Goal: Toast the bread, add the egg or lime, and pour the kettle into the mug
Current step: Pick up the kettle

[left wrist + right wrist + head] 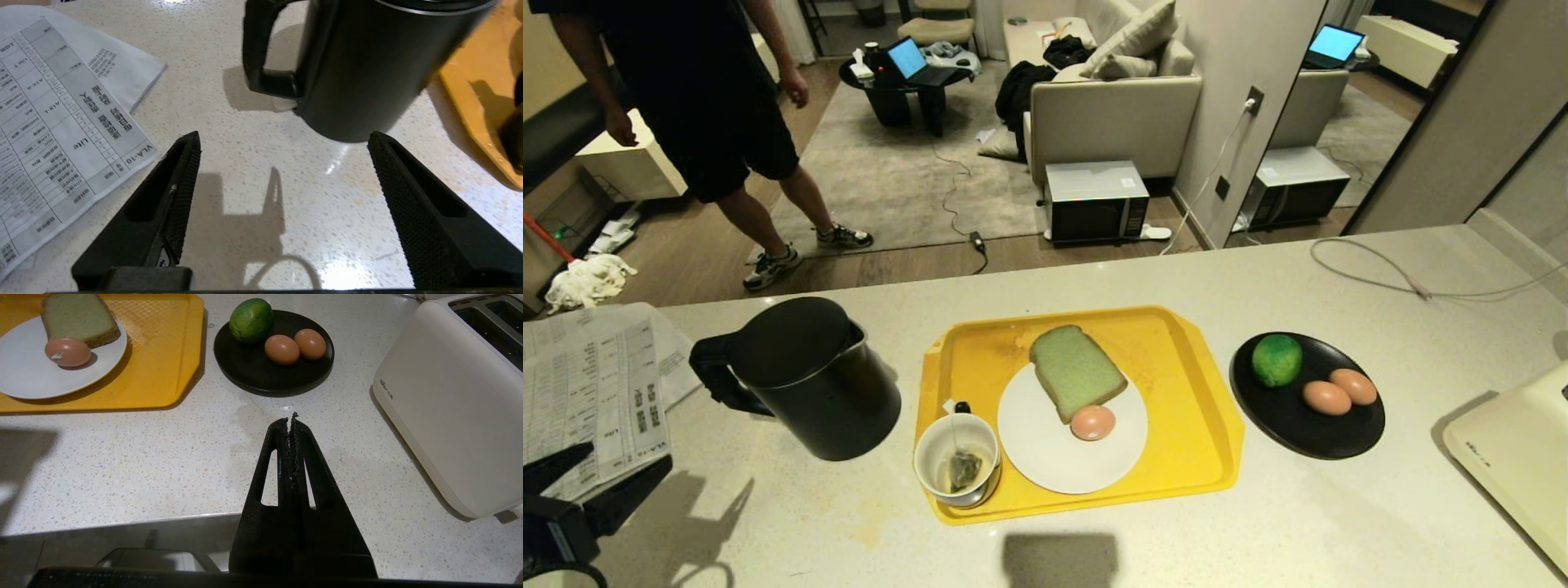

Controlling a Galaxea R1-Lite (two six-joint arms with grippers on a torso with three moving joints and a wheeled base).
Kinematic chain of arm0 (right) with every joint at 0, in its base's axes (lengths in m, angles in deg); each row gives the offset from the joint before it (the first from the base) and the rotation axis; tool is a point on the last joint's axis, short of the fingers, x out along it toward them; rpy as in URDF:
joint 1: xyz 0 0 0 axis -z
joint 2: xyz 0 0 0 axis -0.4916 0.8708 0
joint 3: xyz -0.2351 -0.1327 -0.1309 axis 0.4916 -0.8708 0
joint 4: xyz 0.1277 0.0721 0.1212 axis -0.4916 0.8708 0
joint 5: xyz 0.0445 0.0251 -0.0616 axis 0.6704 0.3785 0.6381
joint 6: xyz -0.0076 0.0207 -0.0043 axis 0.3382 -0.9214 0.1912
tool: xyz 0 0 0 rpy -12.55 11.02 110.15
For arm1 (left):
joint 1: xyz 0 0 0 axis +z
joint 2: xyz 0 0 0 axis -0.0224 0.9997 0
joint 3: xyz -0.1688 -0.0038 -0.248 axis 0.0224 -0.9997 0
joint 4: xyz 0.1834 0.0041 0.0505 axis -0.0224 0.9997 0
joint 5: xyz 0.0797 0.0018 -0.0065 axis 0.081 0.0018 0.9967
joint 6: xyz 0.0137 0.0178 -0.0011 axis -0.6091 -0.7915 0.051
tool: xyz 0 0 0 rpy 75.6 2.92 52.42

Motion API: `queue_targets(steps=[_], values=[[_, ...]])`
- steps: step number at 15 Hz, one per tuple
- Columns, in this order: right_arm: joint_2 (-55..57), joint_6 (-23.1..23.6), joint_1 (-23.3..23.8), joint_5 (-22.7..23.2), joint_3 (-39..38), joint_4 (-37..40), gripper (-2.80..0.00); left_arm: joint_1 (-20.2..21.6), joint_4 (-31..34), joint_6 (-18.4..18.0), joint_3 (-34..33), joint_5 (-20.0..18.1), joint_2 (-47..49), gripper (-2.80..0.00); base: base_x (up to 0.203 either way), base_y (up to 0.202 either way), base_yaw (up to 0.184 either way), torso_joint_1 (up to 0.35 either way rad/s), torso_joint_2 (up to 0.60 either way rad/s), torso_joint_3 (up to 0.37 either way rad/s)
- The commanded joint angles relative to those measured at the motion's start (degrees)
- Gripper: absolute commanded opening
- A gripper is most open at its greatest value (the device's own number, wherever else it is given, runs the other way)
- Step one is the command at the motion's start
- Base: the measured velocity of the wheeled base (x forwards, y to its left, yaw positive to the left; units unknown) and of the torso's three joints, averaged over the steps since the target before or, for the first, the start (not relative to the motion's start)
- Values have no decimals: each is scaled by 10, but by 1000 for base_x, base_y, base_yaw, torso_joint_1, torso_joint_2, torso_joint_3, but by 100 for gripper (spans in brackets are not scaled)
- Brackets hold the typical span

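The black kettle [809, 376] stands on the counter left of the yellow tray [1176, 343], handle pointing left. My left gripper [284, 136] is open and empty, high over the counter just short of the kettle [359, 69]; in the head view it [621, 472] shows at the bottom left. The white mug [956, 461] with a teabag sits on the tray's front left corner. The green bread [1076, 371] and one egg [1093, 422] lie on a white plate [1045, 465]. The lime [1276, 359] shares a black plate [1307, 437] with two eggs. My right gripper [291, 418] is shut and empty near the counter's front edge.
Printed paper sheets [588, 384] lie left of the kettle, beside my left gripper. A cream toaster [449, 396] stands at the right end of the counter. A cable [1380, 269] lies at the back right. A person [711, 122] stands on the floor beyond the counter.
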State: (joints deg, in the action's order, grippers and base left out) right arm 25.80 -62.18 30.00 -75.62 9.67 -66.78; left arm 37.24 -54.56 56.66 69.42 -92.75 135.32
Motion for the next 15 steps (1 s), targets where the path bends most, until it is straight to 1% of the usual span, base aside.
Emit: queue_targets(steps=[1, 5, 7, 10, 12, 15], values=[[1, 0, 0, 0, -1, 0, -280, 1, -3, -3, 27, -2, 48, 0, 0, 0, 0, 0, 0, 0], [1, 0, 0, 0, -1, 0, -280, 1, -5, -3, 54, -2, 83, 0, 0, 0, 0, 0, 0, 0], [1, 0, 0, 0, -1, 0, -280, 1, -11, -1, 46, -2, 81, 0, 0, 0, 0, 0, 0, 0], [1, 0, 0, 0, -1, 0, -280, 1, -12, 10, 42, -2, 66, 0, 0, 0, 0, 0, 0, 0], [1, 0, 0, 0, -1, 0, -280, 1, -15, 25, 42, -1, 42, 0, 0, 0, 0, 0, 0, 0], [1, 0, 0, 1, -1, 0, -280, 0, -10, 71, 26, 2, -17, 0, 0, 0, 0, 0, 0, 0]])
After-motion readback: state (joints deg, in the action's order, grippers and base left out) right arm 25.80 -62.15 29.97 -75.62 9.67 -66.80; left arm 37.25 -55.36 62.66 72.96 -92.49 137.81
